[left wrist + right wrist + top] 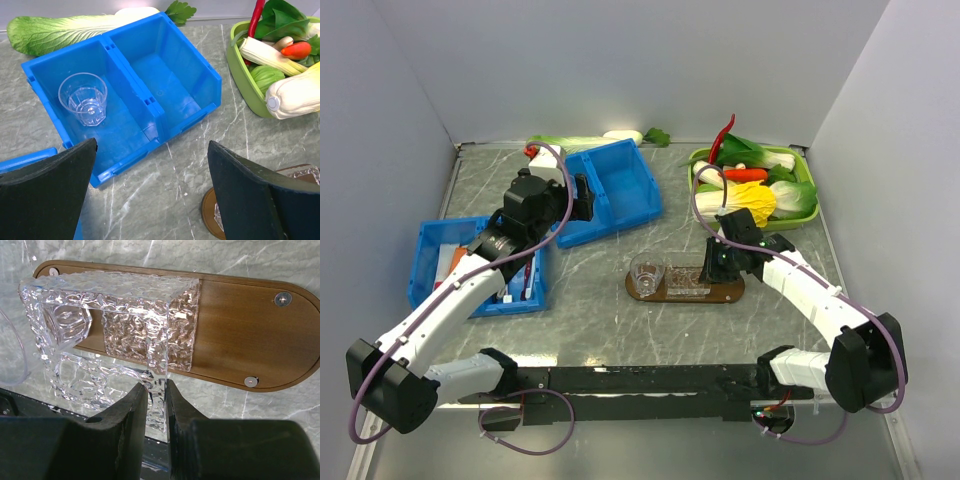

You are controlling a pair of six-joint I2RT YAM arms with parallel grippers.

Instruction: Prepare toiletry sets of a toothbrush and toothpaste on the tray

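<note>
The dark wooden tray (728, 290) (240, 335) lies mid-table. A round clear cup (646, 272) stands on its left end. My right gripper (717, 262) (156, 395) is shut on the wall of a clear, rippled square cup (688, 279) (115, 320), which stands upright on the tray. My left gripper (582, 198) (152, 195) hangs open over bare table beside the double blue bin (625, 185) (150, 100). Another clear cup (83, 96) stands upright in that bin's left compartment. Brushes and tubes (520, 283) lie in the left blue bin (430, 262), partly hidden by my left arm.
A green tray of vegetables (755, 185) (245, 75) sits at the back right. A long cabbage leaf (570, 142) (60, 32) lies behind the double bin. White walls close in the table on three sides.
</note>
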